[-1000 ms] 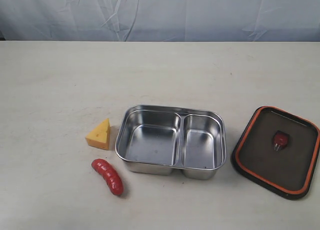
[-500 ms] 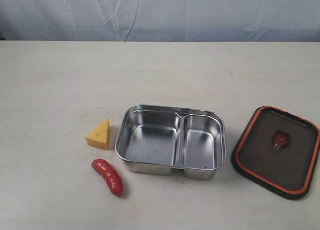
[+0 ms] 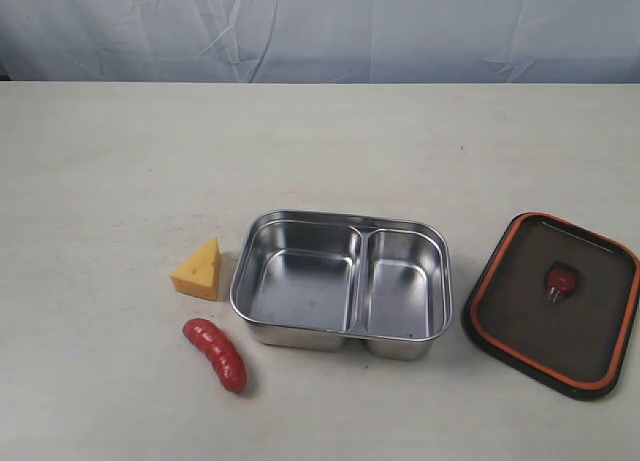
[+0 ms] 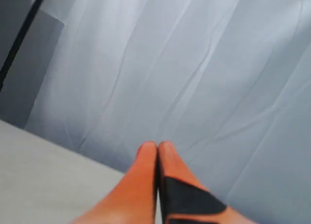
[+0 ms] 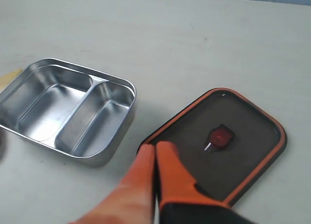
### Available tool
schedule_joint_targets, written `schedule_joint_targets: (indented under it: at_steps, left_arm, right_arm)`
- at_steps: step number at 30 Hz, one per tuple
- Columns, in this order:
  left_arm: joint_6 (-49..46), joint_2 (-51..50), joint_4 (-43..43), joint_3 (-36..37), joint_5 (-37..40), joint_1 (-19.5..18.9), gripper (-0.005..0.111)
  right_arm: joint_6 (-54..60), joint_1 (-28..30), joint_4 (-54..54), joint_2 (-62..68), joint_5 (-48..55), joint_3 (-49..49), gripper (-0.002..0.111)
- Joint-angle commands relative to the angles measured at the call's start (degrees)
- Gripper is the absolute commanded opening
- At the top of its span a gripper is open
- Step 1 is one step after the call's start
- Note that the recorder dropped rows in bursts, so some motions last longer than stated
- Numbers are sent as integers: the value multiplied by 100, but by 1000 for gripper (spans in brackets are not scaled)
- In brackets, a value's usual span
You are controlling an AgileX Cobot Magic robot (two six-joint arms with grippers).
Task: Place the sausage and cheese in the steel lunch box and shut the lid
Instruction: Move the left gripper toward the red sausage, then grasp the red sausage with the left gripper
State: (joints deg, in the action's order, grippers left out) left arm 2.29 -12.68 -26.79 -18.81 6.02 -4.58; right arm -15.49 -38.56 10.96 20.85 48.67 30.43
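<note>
The steel lunch box (image 3: 343, 284) (image 5: 68, 110) sits open in the middle of the table, both compartments holding nothing. The cheese (image 3: 198, 270) lies just left of it, and the red sausage (image 3: 216, 353) lies in front of the cheese. The lid (image 3: 555, 302) (image 5: 218, 142) rests upside down to the right of the box, orange seal rim and valve facing up. No arm shows in the exterior view. My right gripper (image 5: 155, 146) hovers shut, high up and short of the lid. My left gripper (image 4: 156, 145) is shut and points at the backdrop cloth.
A pale table (image 3: 120, 161) carries everything. A wrinkled blue-grey cloth (image 3: 320, 31) hangs along its far edge. A dark panel (image 4: 19, 63) stands beside the cloth in the left wrist view.
</note>
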Motion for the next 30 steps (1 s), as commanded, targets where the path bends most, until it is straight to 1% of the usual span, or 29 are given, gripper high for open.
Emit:
schedule_joint_targets:
  at_steps: [1,2,5,9,11,13,18,20,24,27,28,30]
  left_arm:
    - [-1314,-1903,88,-1381,2105,13,0]
    - [-1582,-2485,-30,-1745,2709,13,0]
    - [-1921,-3717,-146,-2444,3755,13,0]
    - [-2634,-4847,-164,-2895,4127,13,0]
    - [-3406,-5199,-348,-2959,4422,71,0]
    - [-3855,-5414,-481,-2948,4563,279,0]
    - [-3867,-5858,-303,-2938,4263,991,0]
    - [-3867,-6022,-279,-2938,4202,1216,0]
    - [-3878,-6280,-267,-2938,4175,1499,0]
    - [-3952,-6426,-256,-2938,4472,1614,0]
    - [-4005,-6481,-245,-2938,4662,1643,3]
    - [-4220,-6583,-245,-2938,5103,1719,12]
  right_arm:
    - [-224,17,267,-22,10,-37,-1]
    - [-250,17,292,-22,51,-37,-1]
    - [-250,17,342,-22,147,-37,-1]
    - [-250,17,488,-22,291,-37,-1]
    - [-250,17,597,-22,351,-37,-1]
    - [-250,17,718,-22,379,-37,-1]
    - [-250,17,867,-22,391,-37,-1]
    - [-250,17,867,-22,415,-37,-1]
    - [-250,17,935,-22,526,-37,-1]
    - [-250,17,935,-22,526,-37,-1]
    - [-250,17,935,-22,526,-37,-1]
    - [-250,17,935,-22,526,-37,-1]
